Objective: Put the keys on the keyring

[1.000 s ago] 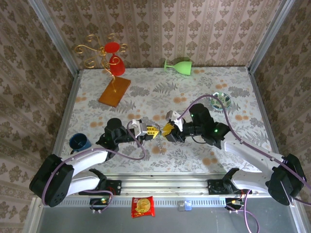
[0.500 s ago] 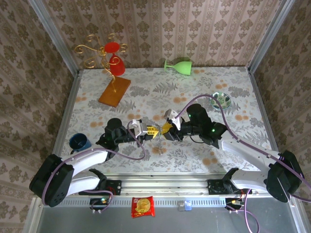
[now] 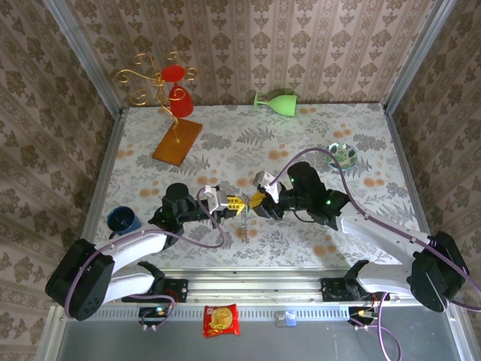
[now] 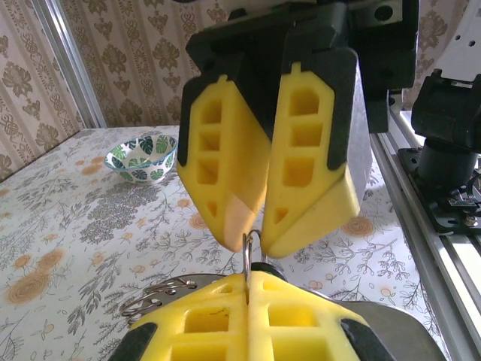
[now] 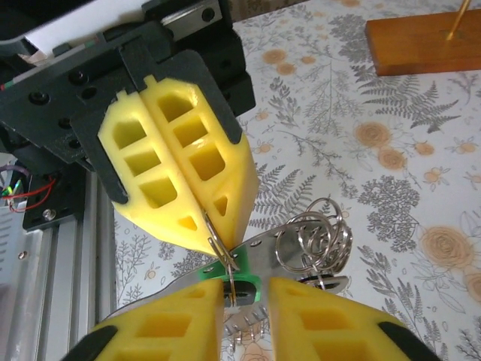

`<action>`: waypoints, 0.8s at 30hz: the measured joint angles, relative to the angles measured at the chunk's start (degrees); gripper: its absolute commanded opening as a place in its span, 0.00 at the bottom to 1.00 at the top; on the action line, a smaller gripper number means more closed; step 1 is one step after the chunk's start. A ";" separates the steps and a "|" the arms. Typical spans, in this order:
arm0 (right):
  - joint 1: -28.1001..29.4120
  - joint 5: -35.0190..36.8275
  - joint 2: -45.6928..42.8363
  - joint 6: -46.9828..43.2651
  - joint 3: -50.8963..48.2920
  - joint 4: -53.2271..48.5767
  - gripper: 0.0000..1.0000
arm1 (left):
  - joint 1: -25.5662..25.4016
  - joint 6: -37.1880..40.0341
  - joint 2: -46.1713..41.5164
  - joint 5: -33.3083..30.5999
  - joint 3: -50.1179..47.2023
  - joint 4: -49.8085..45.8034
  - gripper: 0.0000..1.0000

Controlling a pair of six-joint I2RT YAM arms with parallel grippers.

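Observation:
Over the table's near middle my left gripper (image 3: 234, 203) and right gripper (image 3: 257, 201) meet tip to tip. The left gripper (image 4: 249, 277) is shut on a thin wire loop, the keyring (image 4: 253, 244). In the right wrist view that keyring (image 5: 214, 241) runs down from the left gripper's fingers (image 5: 173, 165) into the hole of the green key head (image 5: 244, 265). The right gripper (image 5: 246, 289) stands narrowly open, its pads either side of that green head. A silver blade with a bundle of small rings (image 5: 316, 237) hangs beside it.
A patterned bowl (image 3: 342, 156) sits at the right. At the back lie a green glass (image 3: 278, 101) on its side and a wooden-based gold stand (image 3: 176, 139) with one red glass. A blue cup (image 3: 122, 220) is at the left edge, and a snack packet (image 3: 222, 320) lies below the rail.
The right gripper has crept left toward the left gripper and its jaws have narrowed. The left arm has stayed put, still shut on the keyring.

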 measured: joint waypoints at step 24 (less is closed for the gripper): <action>-1.36 -3.65 5.22 -3.02 3.45 -5.05 0.30 | -0.04 0.09 0.94 -0.22 -0.09 0.90 0.00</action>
